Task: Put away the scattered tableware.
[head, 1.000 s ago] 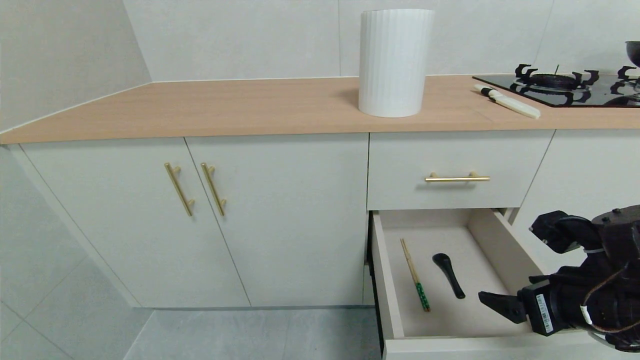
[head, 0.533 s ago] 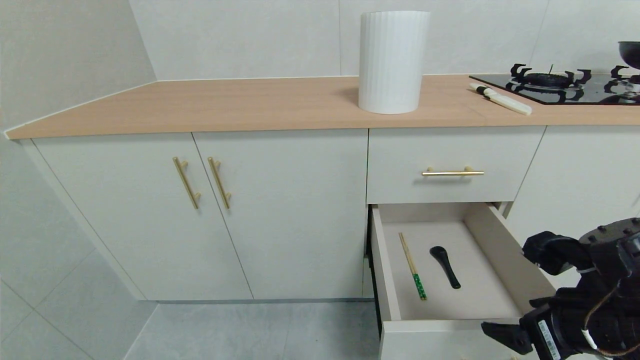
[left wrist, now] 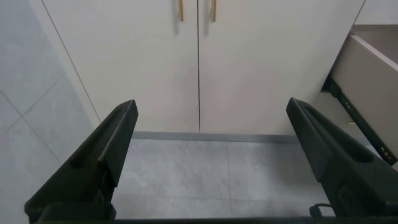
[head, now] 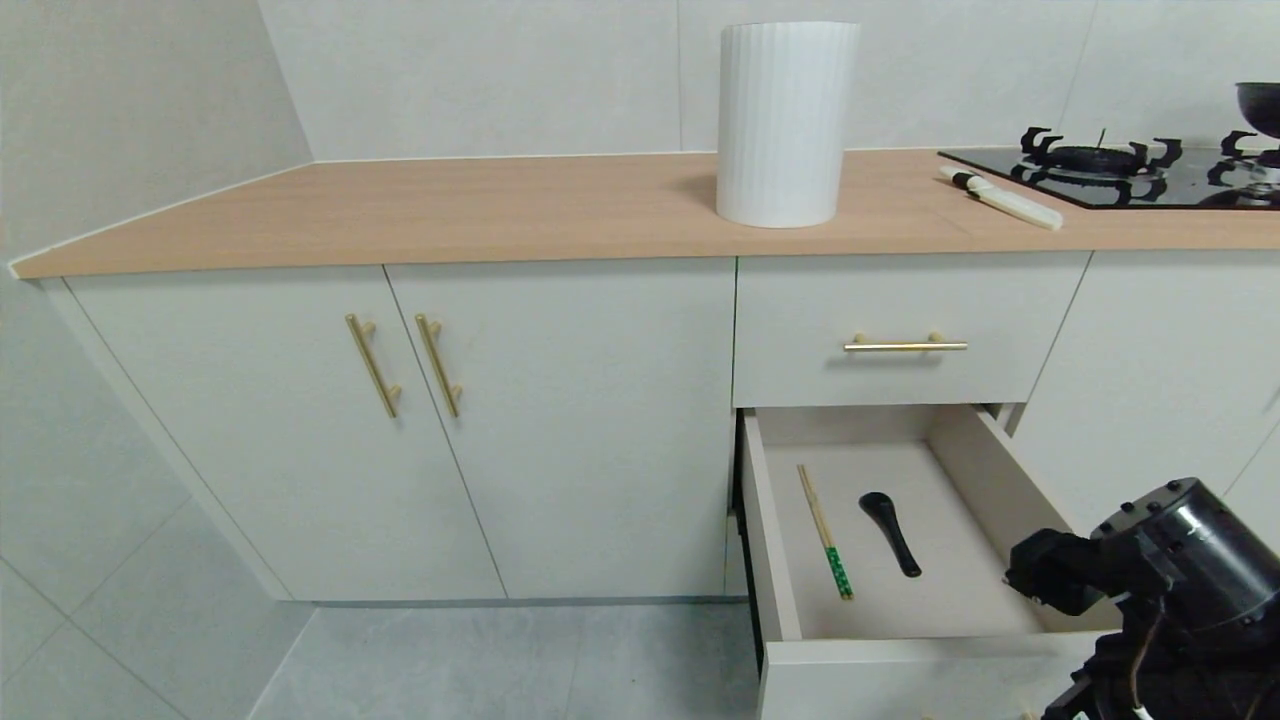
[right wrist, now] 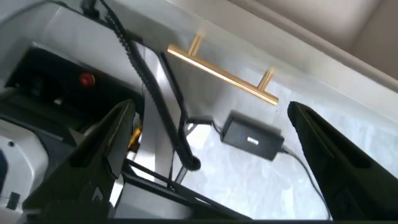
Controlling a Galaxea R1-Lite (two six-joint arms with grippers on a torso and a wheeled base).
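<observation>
Below the front of the open drawer, at its right corner, sits your right arm. The right gripper is spread wide and holds nothing. Its wrist view looks down past a white panel, which I take to be the drawer's front. The gold handle there runs roughly along the line from one finger to the other, a little beyond the tips.

Left of the drawer and low by the floor, your left gripper is just as wide and empty. It faces the cabinet doors.

Inside the drawer, the chopsticks and the black spoon lie side by side, not touching, with their long axes front to back.

Above and behind the drawer, on the counter, a pale-handled knife lies over the drawer's right side. It slants from back-left to front-right.

If the knife is what's left, your right arm is the nearer one, and it must rise clear of the drawer front and close across the knife's length. If you shut the drawer first, push the panel. Gripping the bar would likely need a wrist turn.
</observation>
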